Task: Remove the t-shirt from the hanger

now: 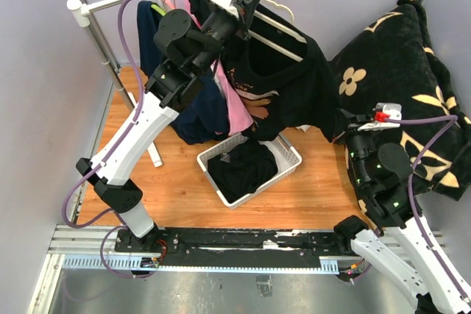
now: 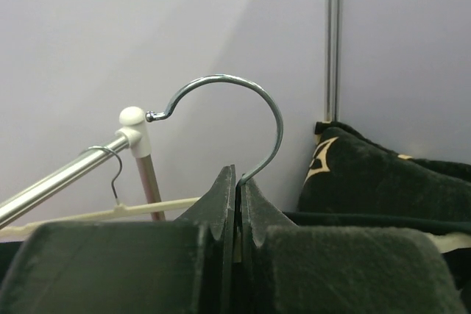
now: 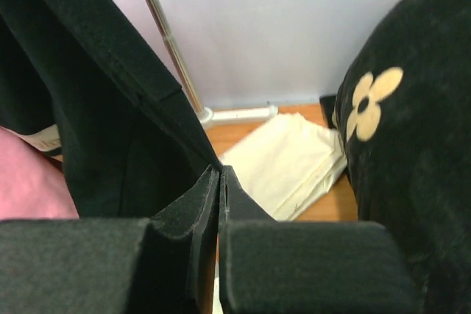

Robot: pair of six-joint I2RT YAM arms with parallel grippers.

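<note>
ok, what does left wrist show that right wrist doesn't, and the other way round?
Only left wrist: the left claw shut on the hanger hook, plus the rack rail with its white end cap.
Only right wrist: the right claw pinching the edge of the black t-shirt, a pink garment, and a folded cream cloth on the wooden table.
Both: the black flower-print blanket and the lilac wall.
</note>
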